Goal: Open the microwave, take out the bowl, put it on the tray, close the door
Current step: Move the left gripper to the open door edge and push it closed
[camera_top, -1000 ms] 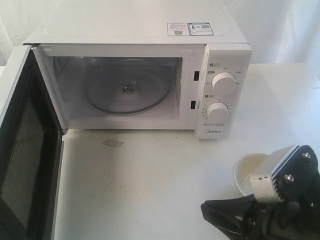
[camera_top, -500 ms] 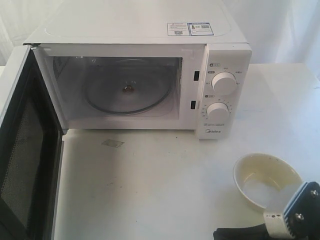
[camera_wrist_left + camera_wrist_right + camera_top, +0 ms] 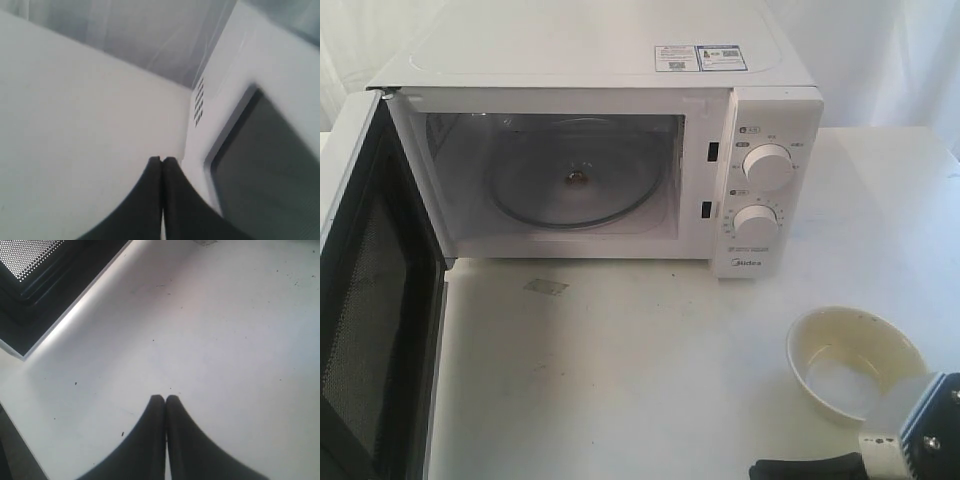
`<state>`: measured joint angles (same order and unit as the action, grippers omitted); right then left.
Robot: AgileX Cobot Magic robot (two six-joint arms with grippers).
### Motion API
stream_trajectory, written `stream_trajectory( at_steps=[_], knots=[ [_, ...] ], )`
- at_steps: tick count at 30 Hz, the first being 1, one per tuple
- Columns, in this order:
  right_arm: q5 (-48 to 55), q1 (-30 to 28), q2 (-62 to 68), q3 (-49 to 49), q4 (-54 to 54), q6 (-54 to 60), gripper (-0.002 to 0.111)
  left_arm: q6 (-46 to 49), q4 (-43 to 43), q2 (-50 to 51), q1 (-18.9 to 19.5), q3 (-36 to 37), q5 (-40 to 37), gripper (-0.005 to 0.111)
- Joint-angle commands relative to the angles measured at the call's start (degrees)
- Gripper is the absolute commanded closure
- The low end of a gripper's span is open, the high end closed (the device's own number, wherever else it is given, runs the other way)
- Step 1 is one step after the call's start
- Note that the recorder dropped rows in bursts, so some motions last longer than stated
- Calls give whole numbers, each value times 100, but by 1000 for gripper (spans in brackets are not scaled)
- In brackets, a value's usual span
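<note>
Right gripper point(image 3: 165, 399) first: pinched fully shut, tips pressed together above bare table point(image 3: 225, 340), gripping nothing, touching nothing. Same for the left gripper point(image 3: 162, 160) — closed, empty, hanging close by a white panel with a dark window, seemingly the outer face of the door point(image 3: 370, 300). Found the bowl point(image 3: 840, 350) already out of the microwave point(image 3: 570, 50), upright on the table at about 5 o'clock from the knob panel point(image 3: 767, 180). Overlapped at its 5 o'clock rim by the right arm's wrist housing point(image 3: 925, 440) in the exterior view; contact or mere overlap, cannot tell. No tray in any view, so cannot call the bowl properly placed. Leaves the door swung wide at 9 o'clock and the glass turntable point(image 3: 575, 185) bare. Likely trouble from here: sweeping the right arm toward 9 o'clock for the door and clipping the bowl's near rim, skidding or tipping it — glossy, probably light, braced by nothing. Also possible: shoving the door off-centre with closed tips and sliding the whole oven back instead of latching it. Worth lifting clear of the rim before any crossing.
</note>
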<state>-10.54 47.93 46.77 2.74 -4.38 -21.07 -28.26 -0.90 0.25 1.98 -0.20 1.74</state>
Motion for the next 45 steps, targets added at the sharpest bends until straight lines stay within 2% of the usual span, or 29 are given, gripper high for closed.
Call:
stream_trajectory(
  at_steps=[1, 5, 7, 11, 17, 22, 25, 27, 34, 39, 42, 45],
  knots=[
    [-76, 4, -49, -21, -17, -19, 108, -165, 55, -25, 18, 20, 1391, 107],
    [-76, 4, -49, -21, -17, -19, 108, -177, 29, -25, 18, 20, 2444, 107],
    [-76, 4, -49, -21, -29, -18, 108, -177, 19, -25, 18, -63, 2235, 107],
    [-318, 4, -49, -145, -29, -18, 108, -190, -168, 55, 18, -769, 872, 107],
    [-486, 4, -49, -274, -29, -18, 108, -57, 35, 854, -147, -1960, -1619, 107],
    [-567, 4, -49, -274, -29, -18, 108, 1625, 860, 1523, -344, -2774, -3617, 107],
    [-592, 4, -49, -274, -29, -18, 108, 2176, 1044, 1790, -344, -3120, -4428, 107],
    [-592, 4, -49, -274, -29, -18, 108, 2486, 1044, 1878, -344, -3250, -4410, 107],
    [-591, 4, -49, -274, -40, -18, 108, 2614, 1056, 1908, -344, -3294, -2953, 107],
    [-591, 4, -49, -274, -52, -18, 108, 2605, 1190, 1908, -344, -3317, -2874, 107],
    [-591, 4, -49, -274, -52, -18, 108, 3200, 1190, 1941, -344, -3317, -2839, 107],
    [-591, 4, -49, -274, -52, 26, 108, 3933, 1268, 2072, -344, -3317, -3138, 107]
  ],
)
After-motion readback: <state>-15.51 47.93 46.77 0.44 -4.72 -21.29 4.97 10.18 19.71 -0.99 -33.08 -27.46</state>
